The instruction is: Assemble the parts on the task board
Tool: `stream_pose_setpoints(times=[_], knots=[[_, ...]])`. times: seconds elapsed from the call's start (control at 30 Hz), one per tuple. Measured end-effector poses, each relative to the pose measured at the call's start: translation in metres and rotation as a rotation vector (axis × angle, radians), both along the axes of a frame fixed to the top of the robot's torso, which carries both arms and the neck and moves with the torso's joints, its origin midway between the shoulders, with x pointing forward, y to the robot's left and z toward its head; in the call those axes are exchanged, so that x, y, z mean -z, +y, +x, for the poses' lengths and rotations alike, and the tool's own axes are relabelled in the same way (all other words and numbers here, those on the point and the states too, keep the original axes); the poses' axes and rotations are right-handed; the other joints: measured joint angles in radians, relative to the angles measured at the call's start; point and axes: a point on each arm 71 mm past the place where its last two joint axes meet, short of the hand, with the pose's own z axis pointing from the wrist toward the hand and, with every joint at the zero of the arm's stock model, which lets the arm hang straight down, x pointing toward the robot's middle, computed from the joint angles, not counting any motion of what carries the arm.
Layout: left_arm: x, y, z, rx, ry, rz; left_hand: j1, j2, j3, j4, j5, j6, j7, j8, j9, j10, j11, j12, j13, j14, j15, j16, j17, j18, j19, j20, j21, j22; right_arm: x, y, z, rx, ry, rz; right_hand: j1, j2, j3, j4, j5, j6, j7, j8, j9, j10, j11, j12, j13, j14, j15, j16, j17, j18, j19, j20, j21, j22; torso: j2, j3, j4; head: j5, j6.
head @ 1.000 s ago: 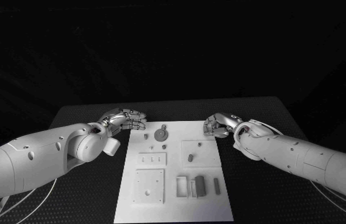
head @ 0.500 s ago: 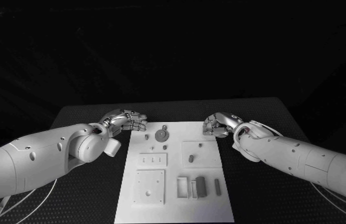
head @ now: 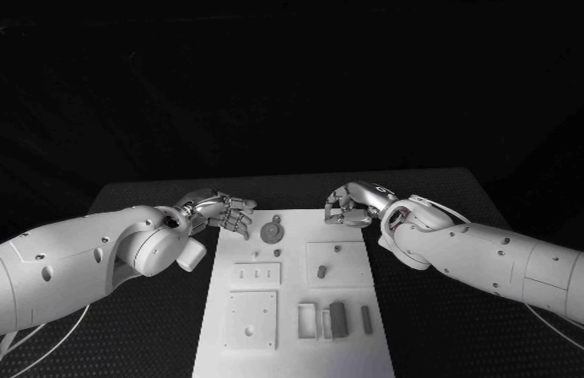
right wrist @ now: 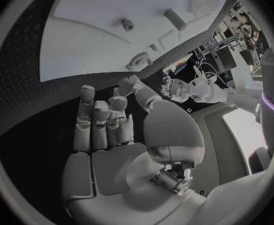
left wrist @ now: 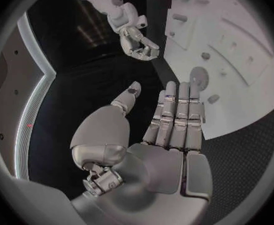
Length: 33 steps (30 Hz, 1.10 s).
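Black table (head: 146, 194) bears task board (head: 347, 264) with small parts (head: 273, 226).

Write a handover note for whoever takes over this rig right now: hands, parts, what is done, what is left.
Left hand: holds nothing, fingers extended, at the far left corner of the flat white task board.
Right hand: holds nothing, fingers partly curled, over the board's far right edge.
Parts: the small grey round disc piece lies near the far edge; a short grey peg sits on the square block mid-board; a dark grey bar rests among the near slots.
Done: no part picked up.
Left: seemingly the whole assembly.
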Motion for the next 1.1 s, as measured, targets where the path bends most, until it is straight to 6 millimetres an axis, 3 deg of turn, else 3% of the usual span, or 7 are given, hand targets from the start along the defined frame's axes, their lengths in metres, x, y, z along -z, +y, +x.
stream_pose_setpoints(times=[0.13,0.27,0.47,0.5,0.7,0.87,1.1], knots=[[-0.004,-0.006,0.001,0.007,0.024,0.073,-0.020,-0.009,-0.027,-0.005,0.000,0.050,-0.019,0.012,0.007,0.057,-0.036,0.088,0.061,0.061,-0.033,0.076,0.070,0.000,0.053,-0.025,0.042,0.026,-0.007,0.015,-0.006,-0.027,0.003,-0.015,-0.013,0.000,0.000,0.000,0.000,0.000,0.000,-0.005,0.000,0.000,0.000,0.004,0.004,0.001,0.000,0.006,0.003,0.000,0.002,-0.001,0.000,0.000,-0.004,-0.0007,-0.0009,0.003,0.005],[-0.017,-0.015,0.005,0.023,0.022,0.125,-0.026,-0.004,-0.063,-0.012,0.000,0.081,-0.035,0.012,0.010,-0.004,-0.060,0.290,0.215,0.024,-0.057,0.227,0.184,0.000,0.057,-0.058,0.116,0.090,-0.012,0.028,-0.012,-0.052,0.006,-0.024,-0.020,-0.006,0.003,0.003,0.000,-0.002,0.006,-0.010,0.001,0.003,0.003,0.004,0.008,0.002,0.001,0.006,0.004,0.000,0.004,-0.004,0.004,0.000,-0.011,-0.0018,-0.0024,0.011,0.006],[-0.023,-0.038,0.006,0.077,0.028,0.182,-0.025,-0.004,-0.068,-0.013,0.000,0.102,-0.052,0.006,0.010,-0.059,-0.081,0.561,0.411,0.050,-0.105,0.398,0.267,0.000,0.095,-0.100,0.221,0.173,-0.017,0.055,-0.021,-0.100,0.002,-0.031,-0.023,-0.010,0.006,0.006,0.000,-0.002,0.006,-0.010,0.003,0.003,0.003,0.012,0.016,0.009,0.002,0.015,0.009,0.000,0.016,-0.009,0.011,0.000,-0.023,-0.0056,-0.0050,0.022,0.007],[-0.023,-0.041,0.005,0.086,0.030,0.187,-0.020,0.001,-0.063,-0.017,0.000,0.102,-0.052,0.003,0.010,-0.076,-0.085,0.608,0.444,0.048,-0.112,0.426,0.275,0.000,0.096,-0.108,0.239,0.187,-0.017,0.058,-0.022,-0.107,0.001,-0.032,-0.024,-0.011,0.006,0.006,0.000,-0.002,0.006,-0.010,0.018,0.006,0.006,0.017,0.018,0.010,0.002,0.018,0.009,0.000,0.018,-0.011,0.014,0.000,-0.025,-0.0062,-0.0054,0.026,0.007],[-0.020,-0.055,0.002,0.119,0.041,0.218,-0.009,0.012,-0.029,-0.015,0.000,0.105,-0.056,-0.008,0.009,-0.123,-0.085,0.683,0.495,0.040,-0.123,0.472,0.269,0.000,0.083,-0.123,0.263,0.219,-0.019,0.080,-0.028,-0.146,-0.002,-0.039,-0.024,-0.011,0.006,0.006,0.000,0.001,0.009,-0.011,0.018,0.011,0.003,0.018,0.023,0.014,0.001,0.023,0.011,0.000,0.022,-0.014,0.017,0.000,-0.033,-0.0092,-0.0069,0.041,0.003],[-0.019,-0.062,0.001,0.134,0.045,0.239,-0.010,0.011,-0.026,-0.012,0.000,0.105,-0.056,-0.012,0.008,-0.130,-0.085,0.694,0.500,0.032,-0.122,0.482,0.258,0.000,0.077,-0.121,0.270,0.229,-0.020,0.088,-0.031,-0.162,-0.007,-0.042,-0.024,-0.011,0.008,0.008,0.000,0.002,0.009,-0.016,0.018,0.011,0.004,0.020,0.024,0.017,0.001,0.023,0.012,0.000,0.025,-0.018,0.022,0.000,-0.037,-0.0118,-0.0075,0.044,-0.001],[-0.017,-0.070,-0.003,0.162,0.051,0.274,-0.036,-0.015,-0.027,-0.012,0.000,0.108,-0.053,-0.012,0.008,-0.137,-0.085,0.701,0.503,0.025,-0.123,0.494,0.248,0.000,0.072,-0.126,0.274,0.236,-0.021,0.096,-0.034,-0.175,-0.013,-0.042,-0.027,-0.015,0.011,0.005,0.000,0.008,0.009,-0.019,0.037,0.016,0.002,0.022,0.026,0.021,0.001,0.023,0.012,0.000,0.025,-0.018,0.023,0.000,-0.037,-0.0115,-0.0069,0.042,-0.005]])
